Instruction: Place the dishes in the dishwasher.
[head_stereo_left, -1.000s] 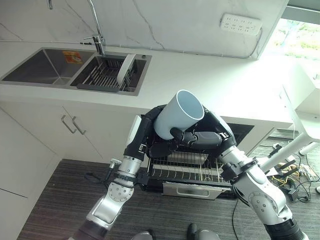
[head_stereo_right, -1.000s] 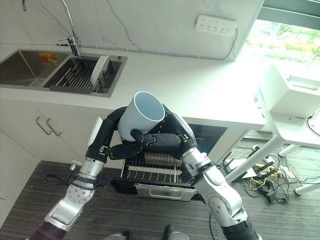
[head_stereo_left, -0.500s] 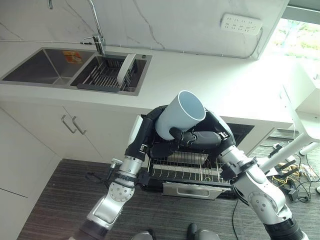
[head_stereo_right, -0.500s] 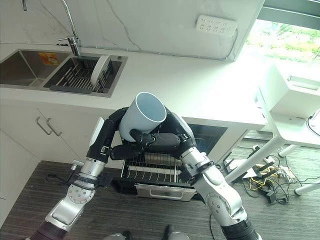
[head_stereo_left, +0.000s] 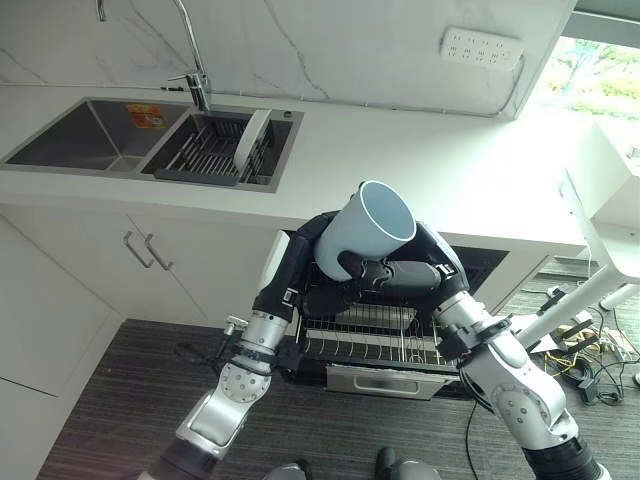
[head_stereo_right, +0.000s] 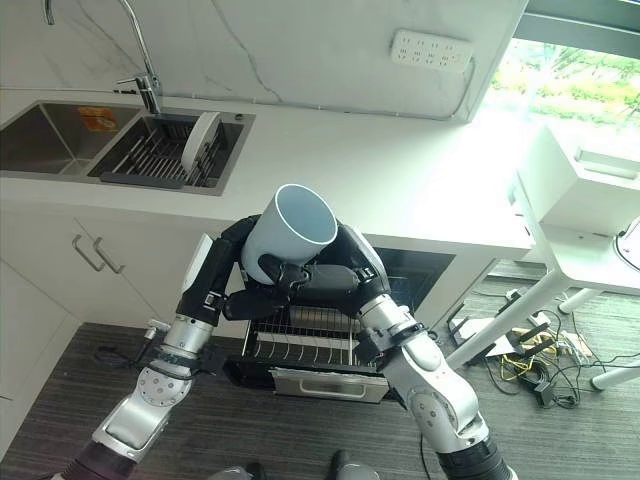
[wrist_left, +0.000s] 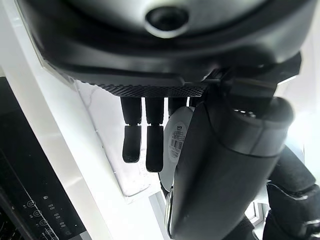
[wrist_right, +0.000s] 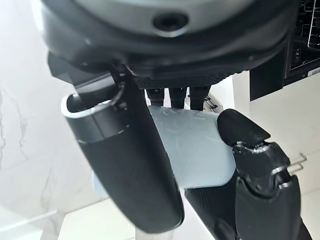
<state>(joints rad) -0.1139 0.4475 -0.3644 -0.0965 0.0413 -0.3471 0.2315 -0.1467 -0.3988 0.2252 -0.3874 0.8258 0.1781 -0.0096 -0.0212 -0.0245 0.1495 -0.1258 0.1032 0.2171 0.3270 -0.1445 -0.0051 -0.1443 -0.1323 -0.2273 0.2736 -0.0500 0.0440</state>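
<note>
Pale blue cup (head_stereo_left: 368, 225), one, gripped by left hand (head_stereo_left: 303, 262), right hand still spread and closing on it, tipped slightly further rightward than a second ago, above one open dishwasher rack (head_stereo_left: 365, 337). Beyond, one plate (head_stereo_left: 250, 139) upright in sink (head_stereo_left: 85, 133) at counter's (head_stereo_left: 400, 160) far left corner.

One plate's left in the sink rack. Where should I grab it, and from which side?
Take the plate by its top rim, coming down from above. It stands on edge in the sink rack, so only the upper rim is free; the wires block its lower part.
</note>
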